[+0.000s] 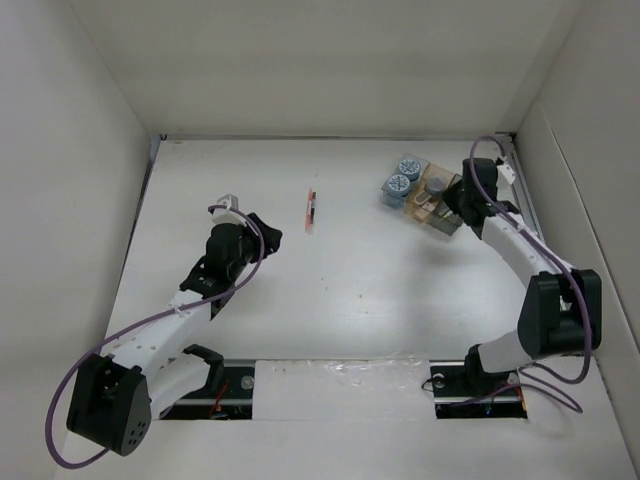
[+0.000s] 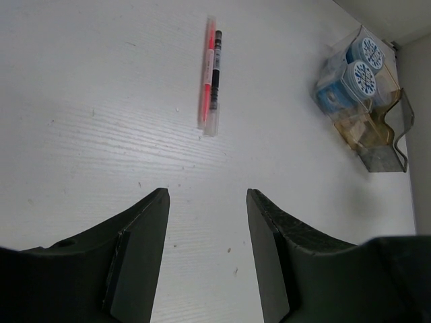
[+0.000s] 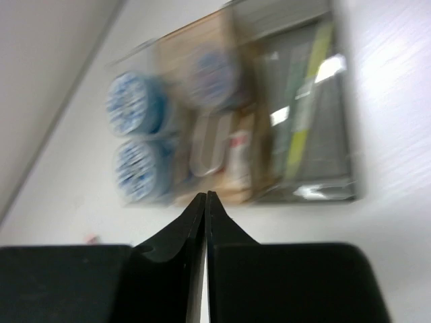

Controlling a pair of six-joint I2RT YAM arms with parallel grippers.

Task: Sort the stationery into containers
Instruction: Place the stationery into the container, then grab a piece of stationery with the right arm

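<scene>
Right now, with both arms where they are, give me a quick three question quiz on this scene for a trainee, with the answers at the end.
1. True or false: the left gripper has its fingers apart and holds nothing.
2. Where do the two loose sticks lie? A: on the table, B: in the tray, C: between the left gripper's fingers.
3. Fill in: the right gripper, close to the tray, has its fingers ____.
Key: 1 true; 2 A; 3 shut.
</scene>
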